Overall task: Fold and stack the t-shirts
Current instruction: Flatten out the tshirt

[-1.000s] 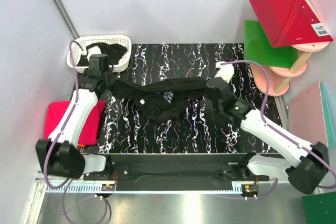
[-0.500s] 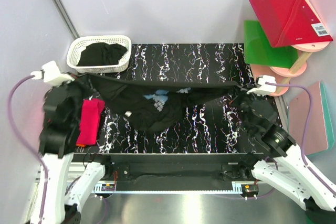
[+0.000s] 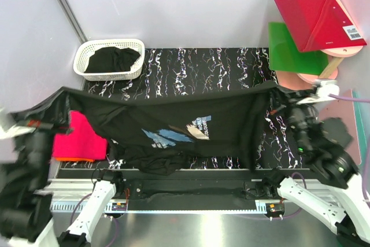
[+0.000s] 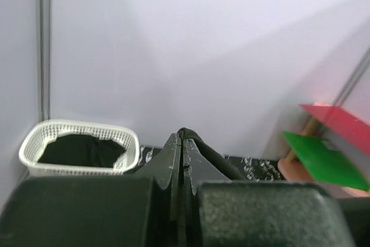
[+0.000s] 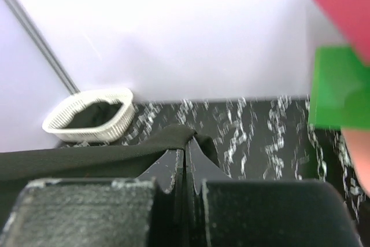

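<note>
Both pairs of jaws are pressed together on cloth. In the left wrist view the left jaws pinch a ridge of the black t-shirt (image 4: 193, 138) at their tips. In the right wrist view the right jaws bite a similar bunched corner of it.

A second ago this shirt hung as a crumpled rope between the two arms, low over the middle of the worktop (image 3: 196, 67). Since then the arms have swung apart and pulled back toward the near edge. The top edge is now drawn taut from left to right, and the body hangs open like a curtain. Its blue, tan and white print (image 3: 179, 131) faces the overhead camera. The lower hem still sags in a rumpled heap on the worktop near the front edge.

We judge that the shirt is spread and ready to be laid flat, with no fold made yet. Lowering it evenly should smooth out that heap.

A folded pink t-shirt (image 3: 84, 137) lies at the left over an orange one (image 3: 75, 159), partly under the raised cloth. Another dark garment (image 3: 113, 59) sits in the white basket (image 3: 110, 41) at the far left.
</note>
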Available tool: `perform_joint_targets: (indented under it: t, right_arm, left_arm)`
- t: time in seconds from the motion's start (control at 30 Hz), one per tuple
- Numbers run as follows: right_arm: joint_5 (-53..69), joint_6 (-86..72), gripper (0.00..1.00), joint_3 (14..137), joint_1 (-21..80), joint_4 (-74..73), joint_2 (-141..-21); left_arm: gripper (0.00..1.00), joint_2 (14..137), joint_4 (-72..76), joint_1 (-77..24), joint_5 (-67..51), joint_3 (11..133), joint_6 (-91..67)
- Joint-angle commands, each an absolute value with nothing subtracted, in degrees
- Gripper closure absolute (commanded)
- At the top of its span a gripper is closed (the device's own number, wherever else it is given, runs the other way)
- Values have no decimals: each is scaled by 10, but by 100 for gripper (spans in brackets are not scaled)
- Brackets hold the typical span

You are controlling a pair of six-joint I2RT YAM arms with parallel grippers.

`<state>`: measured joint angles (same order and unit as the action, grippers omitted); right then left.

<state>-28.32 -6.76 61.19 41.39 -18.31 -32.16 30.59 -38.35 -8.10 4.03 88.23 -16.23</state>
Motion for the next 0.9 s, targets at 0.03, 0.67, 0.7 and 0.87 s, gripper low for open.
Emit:
perform_joint_targets:
  t: [0.03, 0.67, 0.7, 0.87]
  right_arm:
    - [-263, -17, 100, 689, 417, -185, -296]
    - [-419, -20, 100, 625, 296, 109, -713]
    - [-378, -38, 100, 628, 278, 109, -752]
    - [-339, -69, 100, 717, 211, 108, -931]
  left_arm:
    - [100, 308, -391, -81, -17, 990, -136]
    - [100, 895, -310, -62, 10, 946, -197]
    - [100, 927, -315, -62, 5, 979, -196]
    - [100, 1103, -327, -70, -12, 1077, -196]
